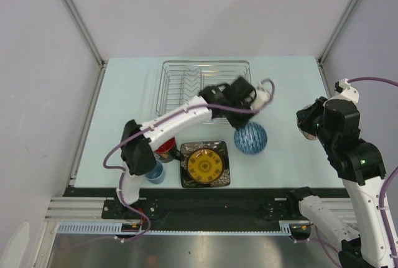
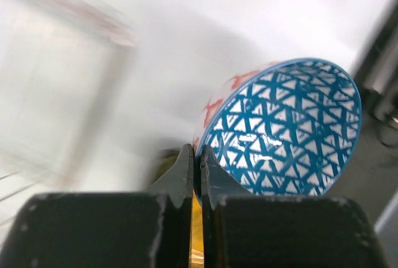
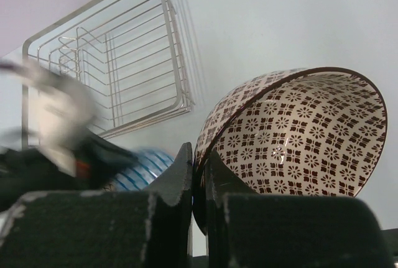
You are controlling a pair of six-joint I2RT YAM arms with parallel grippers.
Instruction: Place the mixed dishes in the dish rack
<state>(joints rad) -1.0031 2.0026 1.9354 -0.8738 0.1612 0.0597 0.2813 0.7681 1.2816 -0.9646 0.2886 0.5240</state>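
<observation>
My left gripper (image 2: 198, 153) is shut on the rim of a small bowl (image 2: 286, 131) with a blue triangle lattice inside and red marks on its white outside. In the top view it (image 1: 245, 107) hangs by the front right corner of the silver wire dish rack (image 1: 186, 69). My right gripper (image 3: 198, 154) is shut on the rim of a cream bowl with brown flowers (image 3: 298, 137), held at the right (image 1: 306, 124). A yellow round plate (image 1: 206, 165) sits on a dark square plate (image 1: 222, 180).
A black mug with a red inside (image 1: 165, 150) and a light-blue cup (image 1: 155, 173) stand by the left arm's base, partly hidden by it. The rack (image 3: 118, 63) holds nothing. Grey walls close in the table on three sides.
</observation>
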